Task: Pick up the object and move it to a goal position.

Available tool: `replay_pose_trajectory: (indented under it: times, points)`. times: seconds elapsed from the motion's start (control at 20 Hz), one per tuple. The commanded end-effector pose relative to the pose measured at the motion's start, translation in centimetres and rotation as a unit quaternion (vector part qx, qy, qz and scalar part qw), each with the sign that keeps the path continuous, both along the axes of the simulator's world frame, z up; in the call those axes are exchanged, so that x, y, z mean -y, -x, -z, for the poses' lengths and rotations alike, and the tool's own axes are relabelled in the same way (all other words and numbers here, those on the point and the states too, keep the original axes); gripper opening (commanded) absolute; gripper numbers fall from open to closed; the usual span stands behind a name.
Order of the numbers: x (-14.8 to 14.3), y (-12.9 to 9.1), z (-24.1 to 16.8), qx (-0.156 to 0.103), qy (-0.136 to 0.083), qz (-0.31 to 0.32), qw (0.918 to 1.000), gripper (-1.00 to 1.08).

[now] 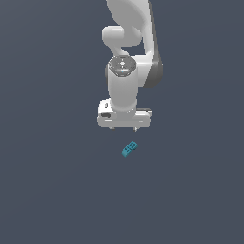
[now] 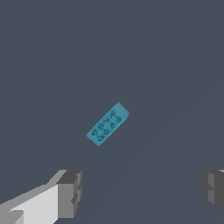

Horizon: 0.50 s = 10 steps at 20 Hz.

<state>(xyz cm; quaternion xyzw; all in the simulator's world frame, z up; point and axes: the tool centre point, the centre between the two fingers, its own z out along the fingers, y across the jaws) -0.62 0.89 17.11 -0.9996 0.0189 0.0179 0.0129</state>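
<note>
Looking down from the exterior view, the arm (image 1: 127,57) runs off the top edge, so its base and upper links are cut off. Only two tiny finger tips poke out under the white body of the end effector (image 1: 124,128); their shape is hard to make out there. In the wrist view the fingers (image 2: 70,192) are cropped by the frame edges, one grey pad fully seen, the other only partly.

End effector: spread wide, nothing between the pads, not touching anything.

Brick (image 1: 128,149): small, teal-blue, lying flat on the plain dark grey table (image 1: 52,181). In the exterior view it sits at about 6 o'clock from the end effector, near but apart from it, long axis running from 7 to 1 o'clock. Wrist view shows the brick (image 2: 107,124) more clearly: rows of studs on top, one end smooth and lighter, seemingly sloped. Stud count is hard to tell. It lies off the line between the pads.
</note>
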Motion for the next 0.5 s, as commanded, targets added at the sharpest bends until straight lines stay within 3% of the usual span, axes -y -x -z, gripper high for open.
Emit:
replay_pose_trajectory:
  times: [0.0, 0.45]
  points:
    - [0.0, 0.0, 0.0, 0.000, 0.000, 0.000, 1.0000, 1.00]
    - [1.6, 1.0, 0.8, -0.019, 0.013, -0.011, 0.9997, 1.00]
